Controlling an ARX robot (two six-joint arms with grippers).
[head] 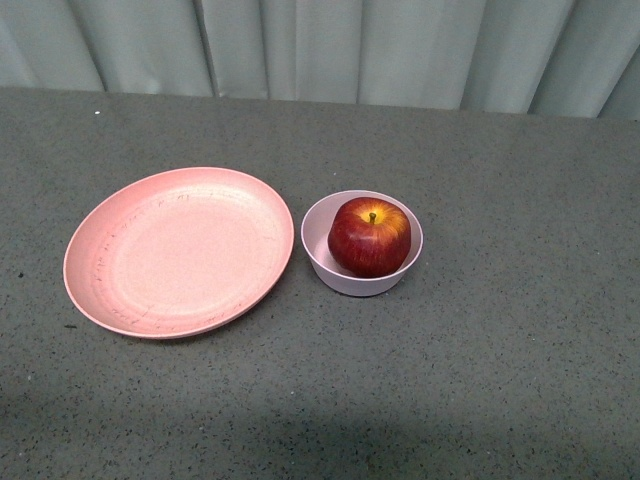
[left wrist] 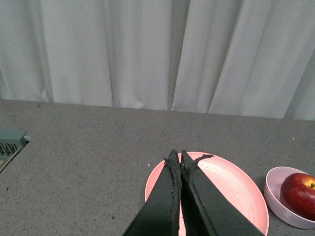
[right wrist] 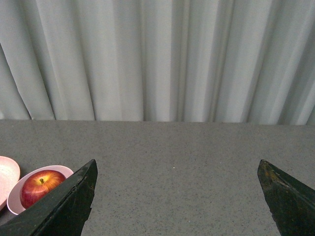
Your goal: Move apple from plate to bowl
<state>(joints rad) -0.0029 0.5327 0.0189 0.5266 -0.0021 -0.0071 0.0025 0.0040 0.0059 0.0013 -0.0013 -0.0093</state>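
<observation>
Both end effectors are empty: the left end effector [left wrist: 177,156] has its jaws pressed together above the plate's near side, while the right end effector [right wrist: 177,169] has its jaws spread wide over bare tabletop [head: 520,330]. Neither shows in the front view. Stem up, the apple [head: 369,236] sits inside the bowl [head: 315,248]. Just beside the bowl, to its left, lies the plate [head: 180,250] with nothing on it, its surface marked by faint dark scuffs.
</observation>
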